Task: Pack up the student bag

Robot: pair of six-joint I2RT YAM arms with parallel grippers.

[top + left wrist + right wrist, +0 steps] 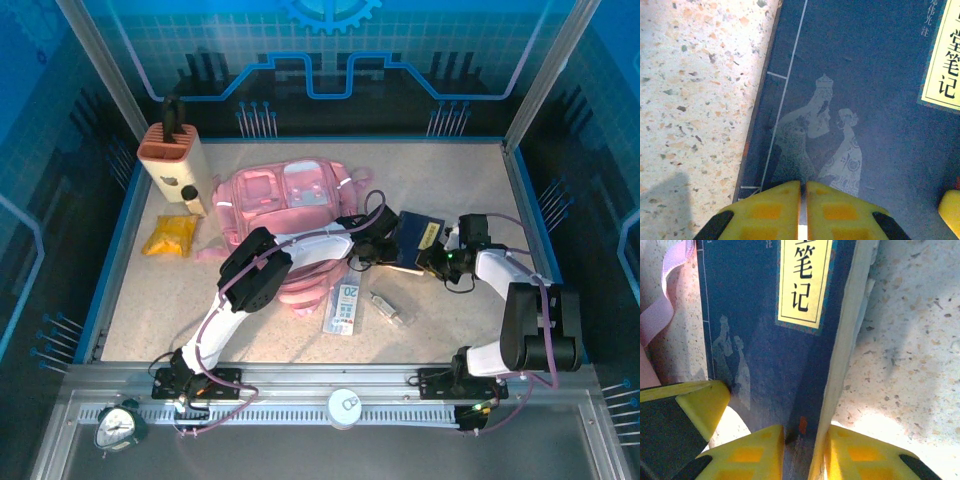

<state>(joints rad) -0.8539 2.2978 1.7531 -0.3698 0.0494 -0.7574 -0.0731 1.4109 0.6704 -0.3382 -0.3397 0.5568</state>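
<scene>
My right gripper was part open at the dark blue book's edge, not yet closed on it, one yellow finger on the cover side and the other by the pale page edge, with the book's thickness in the gap between them. From above, that gripper sat at the book's near right corner, right of the table's middle. My left gripper was closed, its two yellow fingers drawn together with only a sliver between them. It hung over the book's cover, just below the pale printed figures. I could not tell whether it pinched anything. In the overhead view it met the book from the left, close to my other gripper. A yellow label with dark characters sat on the cover. The student bag lay on the table toward the far side, left of the book and just beside it, and my left arm crossed over its near part. One pink strap curled on the speckled tabletop beside the book. The tan knife block stood in the far left corner, near the bag, with a yellow packet lying in front of it. A blue-and-white card and a small clear object lay just nearer than the bag and book.
</scene>
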